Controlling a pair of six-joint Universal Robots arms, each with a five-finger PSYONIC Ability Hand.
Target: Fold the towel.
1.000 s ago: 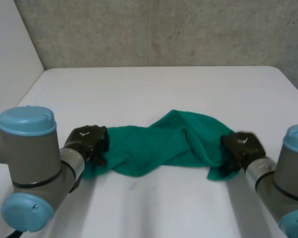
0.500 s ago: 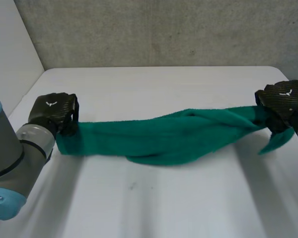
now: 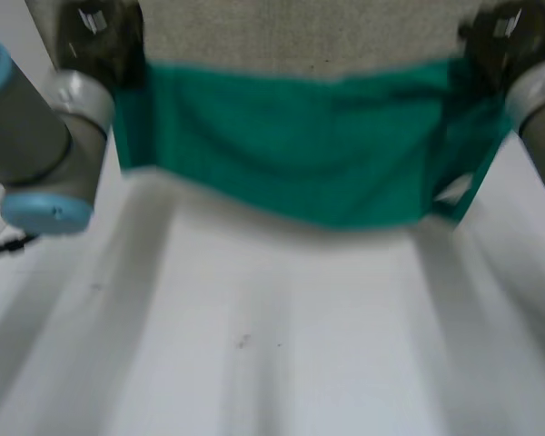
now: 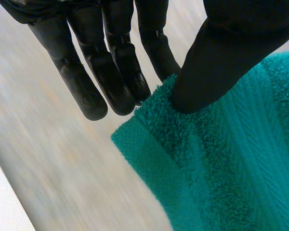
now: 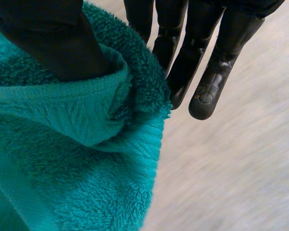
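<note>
The towel (image 3: 300,154) hangs over the desk (image 3: 254,354), its long axis spanning left hand (image 3: 95,32) to right hand (image 3: 501,32); each pinches 1 upper corner.

A white table (image 3: 282,363) with a few small dark specks stands before a rough grey wall (image 3: 300,32).

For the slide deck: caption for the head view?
Left hand and right hand hold a green towel spread wide above the white table.

towel (image 3: 291,154) blurred, right end perhaps doubled
</note>
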